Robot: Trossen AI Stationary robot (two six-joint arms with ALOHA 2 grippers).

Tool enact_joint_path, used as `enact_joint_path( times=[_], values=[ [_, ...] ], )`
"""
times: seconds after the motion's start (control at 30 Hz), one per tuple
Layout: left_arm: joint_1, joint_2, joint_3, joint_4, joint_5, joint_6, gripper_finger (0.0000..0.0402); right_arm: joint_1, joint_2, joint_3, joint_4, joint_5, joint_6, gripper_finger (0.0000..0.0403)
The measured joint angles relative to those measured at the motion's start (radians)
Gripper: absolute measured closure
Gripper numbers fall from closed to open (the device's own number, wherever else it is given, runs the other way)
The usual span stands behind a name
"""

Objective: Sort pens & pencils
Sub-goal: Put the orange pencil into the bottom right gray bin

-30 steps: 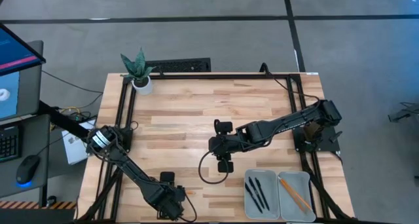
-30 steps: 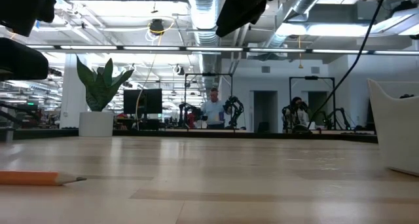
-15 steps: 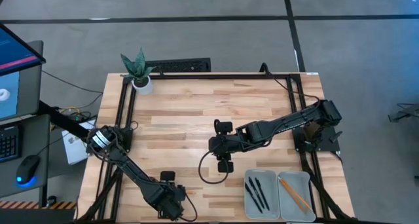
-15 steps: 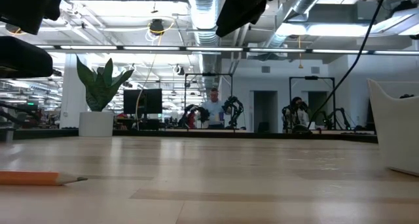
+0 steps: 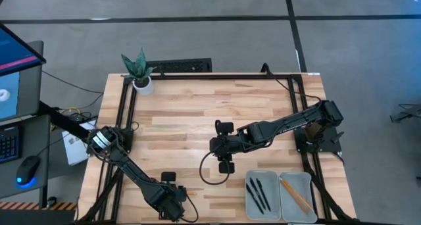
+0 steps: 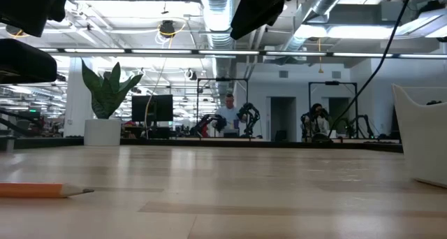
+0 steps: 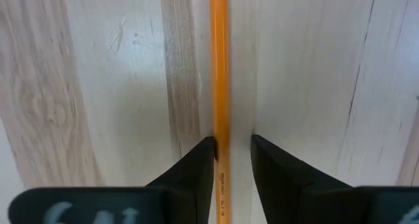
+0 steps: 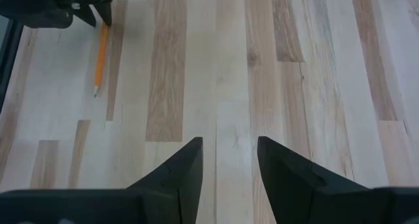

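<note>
Pencil, thin and orange (image 7: 218, 86), flat on your wooden worktop (image 7: 314, 73): left gripper (image 7: 234, 160) jaws have narrowed around it, one touching, not yet clamped; right gripper (image 8: 229, 160) jaws gape empty.

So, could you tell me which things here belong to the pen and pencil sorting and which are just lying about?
Part of the job:
- loose pencil, lying between the left gripper fingers
- pens in the left tray compartment
- pencils in the right tray compartment
- tray
- right gripper, open above bare table

Just lying about:
- potted plant
- keyboard
</note>
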Motion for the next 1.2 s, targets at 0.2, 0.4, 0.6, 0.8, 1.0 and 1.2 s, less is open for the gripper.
enact_joint_path(
  times=[0.2, 0.4, 0.6, 0.8, 1.0, 1.2],
  values=[
    [0.0, 0.0, 0.0, 0.001, 0.0, 0.0, 0.0323, 0.0, 0.0, 0.0, 0.0, 0.0, 0.0, 0.0234],
    [0.0, 0.0, 0.0, 0.002, -0.001, 0.0, 0.0334, 0.0, 0.0, 0.0, 0.0, 0.0, 0.0, 0.0236],
    [0.0, 0.001, 0.0, 0.003, -0.005, 0.007, 0.0346, 0.0, 0.0, 0.0, 0.0, 0.0, 0.0, 0.0234],
    [0.001, -0.008, -0.066, 0.105, 0.025, -0.014, 0.0361, 0.0, 0.0, 0.0, 0.0, 0.0, 0.001, 0.0236],
    [0.005, -0.007, -0.071, 0.11, 0.018, -0.041, 0.0384, 0.0, 0.0, 0.0, -0.003, 0.0, 0.001, 0.0235],
    [0.006, -0.006, -0.07, 0.103, 0.023, -0.007, 0.0394, -0.001, 0.0, 0.0, 0.001, 0.0, 0.001, 0.0235]
  ],
)
